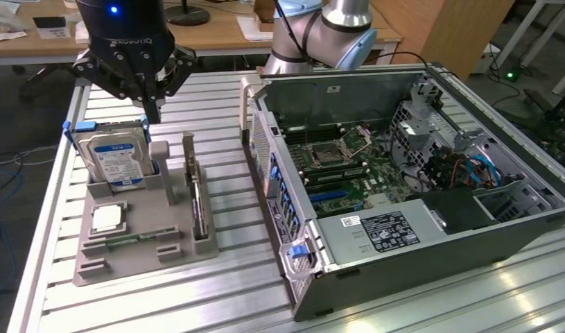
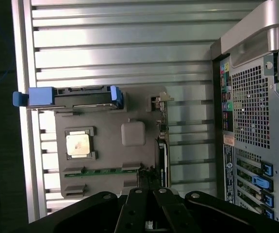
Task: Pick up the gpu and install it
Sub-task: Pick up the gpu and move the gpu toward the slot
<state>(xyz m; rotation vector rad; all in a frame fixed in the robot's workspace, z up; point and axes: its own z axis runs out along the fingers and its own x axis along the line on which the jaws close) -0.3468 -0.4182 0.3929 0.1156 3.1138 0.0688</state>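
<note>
We are working on a ribbed aluminium tabletop [image 1: 171,298]. The large dark-grey computer case [image 1: 430,263] lies open on its side across the right half of the exterior view. Well apart from it, at the left, sits a grey moulded plastic holder tray [image 1: 143,208]. The black claw [image 1: 152,111] hangs at the upper left of the exterior view with its fingers pressed together and holding nothing. Its tip is high over the tray, nearer the exterior camera than the silver hard drive with the blue label [image 1: 116,159], which stands upright in the tray.

The gpu [image 1: 200,205], a thin dark circuit card, has not yet been lifted. It stands on its long edge in the slotted uprights along the tray's side nearest the case.

In the exterior view its long axis runs from the upper middle-left down toward the lower edge, roughly parallel to the case's near wall. What looks like its metal bracket end points away, toward the top of the frame.

We judge the pick is the step in hand. To do it well, the claw should sit over the card, not the drive. Its fingers should be spread across the card's thin width and centred along its length. The lift should go straight up, so the card does not bind in the slots.
</note>
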